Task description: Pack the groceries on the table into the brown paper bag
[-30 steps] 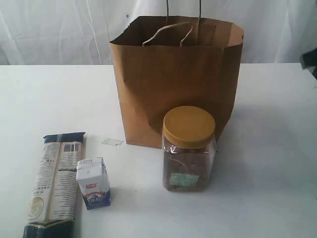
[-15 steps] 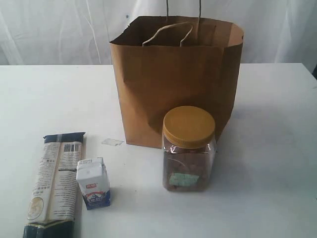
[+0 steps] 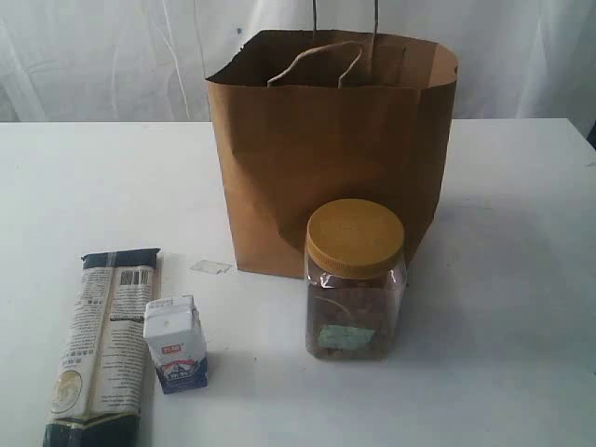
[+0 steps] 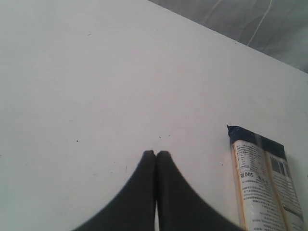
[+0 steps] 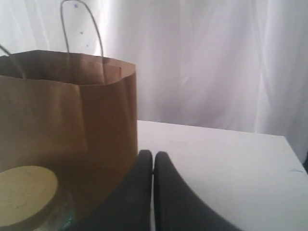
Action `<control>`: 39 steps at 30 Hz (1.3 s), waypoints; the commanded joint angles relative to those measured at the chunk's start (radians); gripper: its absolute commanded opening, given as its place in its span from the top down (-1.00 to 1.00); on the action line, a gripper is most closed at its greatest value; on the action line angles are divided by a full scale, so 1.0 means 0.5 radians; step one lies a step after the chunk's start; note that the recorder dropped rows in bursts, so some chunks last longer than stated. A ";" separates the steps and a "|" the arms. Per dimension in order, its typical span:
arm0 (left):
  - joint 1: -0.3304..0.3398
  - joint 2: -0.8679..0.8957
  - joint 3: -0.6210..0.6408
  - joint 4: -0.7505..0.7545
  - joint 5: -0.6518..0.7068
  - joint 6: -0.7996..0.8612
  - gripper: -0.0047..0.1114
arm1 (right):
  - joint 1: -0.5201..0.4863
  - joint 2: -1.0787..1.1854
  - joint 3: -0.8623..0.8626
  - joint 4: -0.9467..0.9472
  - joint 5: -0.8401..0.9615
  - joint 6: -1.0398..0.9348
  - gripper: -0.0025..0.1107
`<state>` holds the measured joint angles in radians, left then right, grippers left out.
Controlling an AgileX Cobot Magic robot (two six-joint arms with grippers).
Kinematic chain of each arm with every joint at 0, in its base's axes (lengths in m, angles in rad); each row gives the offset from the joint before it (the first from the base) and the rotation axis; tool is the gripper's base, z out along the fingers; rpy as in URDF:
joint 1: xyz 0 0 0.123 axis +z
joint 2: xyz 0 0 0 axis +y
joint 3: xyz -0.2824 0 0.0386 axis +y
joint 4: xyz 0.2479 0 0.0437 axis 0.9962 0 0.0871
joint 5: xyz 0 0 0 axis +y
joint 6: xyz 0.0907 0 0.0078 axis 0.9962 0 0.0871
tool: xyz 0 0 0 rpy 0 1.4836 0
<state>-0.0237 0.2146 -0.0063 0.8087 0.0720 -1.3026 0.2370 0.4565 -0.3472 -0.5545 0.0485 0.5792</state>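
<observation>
The brown paper bag (image 3: 331, 149) stands open and upright at the back middle of the white table (image 3: 503, 307). In front of it stands a clear jar with a yellow lid (image 3: 356, 279). At the front left lies the long dark-blue pasta packet (image 3: 104, 349), with a small white carton (image 3: 175, 343) upright beside it. A small clear wrapped piece (image 3: 210, 267) lies near the bag's left foot. Neither arm shows in the exterior view. My left gripper (image 4: 156, 153) is shut and empty above bare table, the pasta packet (image 4: 264, 185) off to its side. My right gripper (image 5: 153, 154) is shut and empty beside the bag (image 5: 67, 130) and jar lid (image 5: 24, 195).
A white curtain (image 3: 93, 56) hangs behind the table. The bag's twisted handles (image 3: 317, 60) stick up above its rim.
A dark arm part at the right edge of the exterior view a second ago has gone out of view. The groceries and the bag have not moved.
</observation>
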 commanded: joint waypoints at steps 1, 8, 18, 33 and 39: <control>0.002 -0.009 0.013 0.027 0.002 0.000 0.92 | 0.170 -0.012 0.008 0.007 -0.039 -0.110 0.96; 0.002 -0.009 0.013 0.027 0.002 0.000 0.92 | 0.339 -0.012 0.008 0.007 -0.049 -0.132 0.96; 0.002 -0.009 0.013 0.027 0.002 0.000 0.92 | 0.339 -0.019 0.008 0.001 0.000 -0.218 0.96; -0.001 -0.009 0.013 0.027 0.009 0.000 0.92 | -0.042 -0.293 0.067 0.001 0.112 -0.277 0.96; -0.002 -0.009 0.013 0.027 0.003 0.000 0.92 | -0.200 -0.616 0.098 -0.003 0.168 -0.473 0.96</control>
<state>-0.0237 0.2146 -0.0063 0.8087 0.0720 -1.3026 0.1503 0.2085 -0.3063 -0.5545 0.1068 0.3731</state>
